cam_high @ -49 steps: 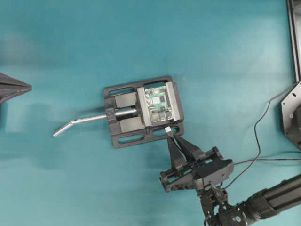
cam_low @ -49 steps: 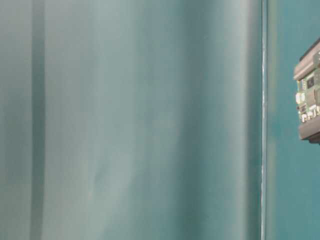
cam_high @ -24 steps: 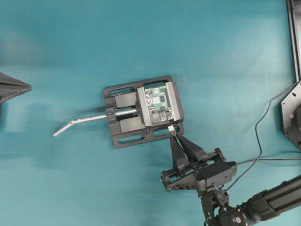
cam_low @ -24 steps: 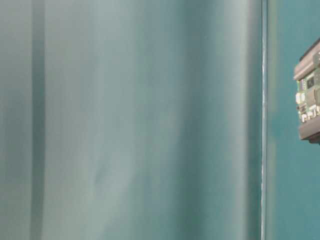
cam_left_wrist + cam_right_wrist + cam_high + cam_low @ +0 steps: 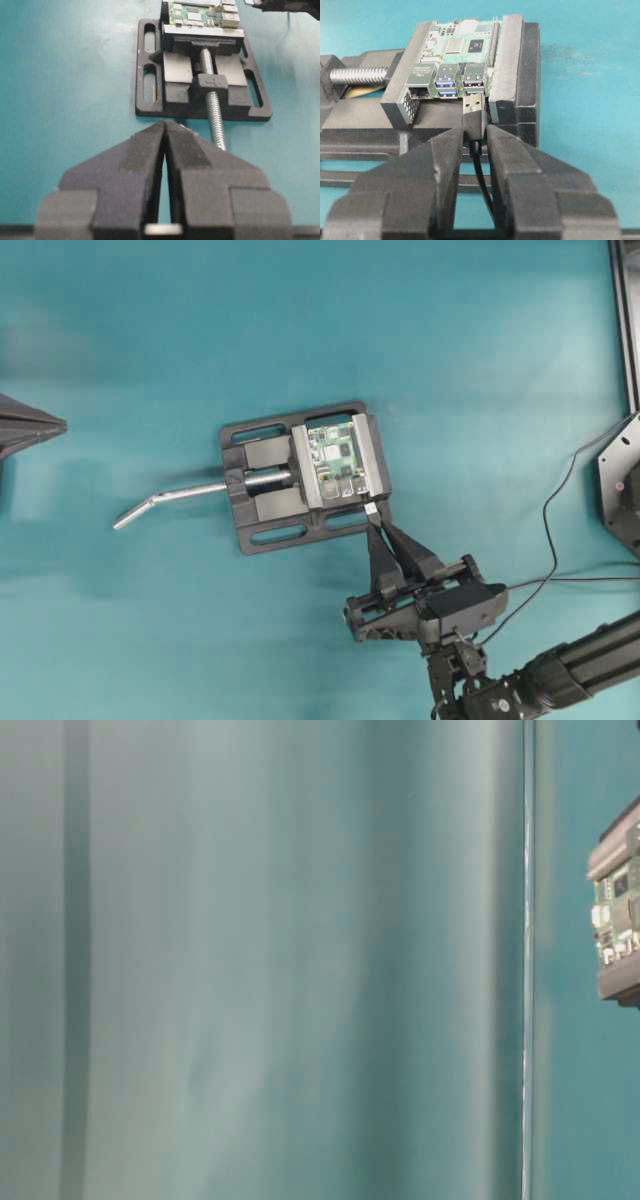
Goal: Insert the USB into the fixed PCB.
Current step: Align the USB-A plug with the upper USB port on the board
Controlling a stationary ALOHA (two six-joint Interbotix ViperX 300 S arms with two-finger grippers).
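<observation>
Right gripper (image 5: 474, 140) presenting the USB (image 5: 474, 116) to the fixed PCB (image 5: 462, 52).
The jaws clamp the plug's black body; its silver tip sits just at a port on the board's near edge. The board stands clamped in the black vise (image 5: 268, 523). The left gripper (image 5: 164, 145) is closed, holding nothing.

USB (image 5: 474, 114): black body, silver tip, thin black cable trailing back; tip just short of stacked ports, aimed at lower right port. Fixed PCB (image 5: 460, 47): green, flat, silver ports facing 6 o'clock in right wrist view.
</observation>
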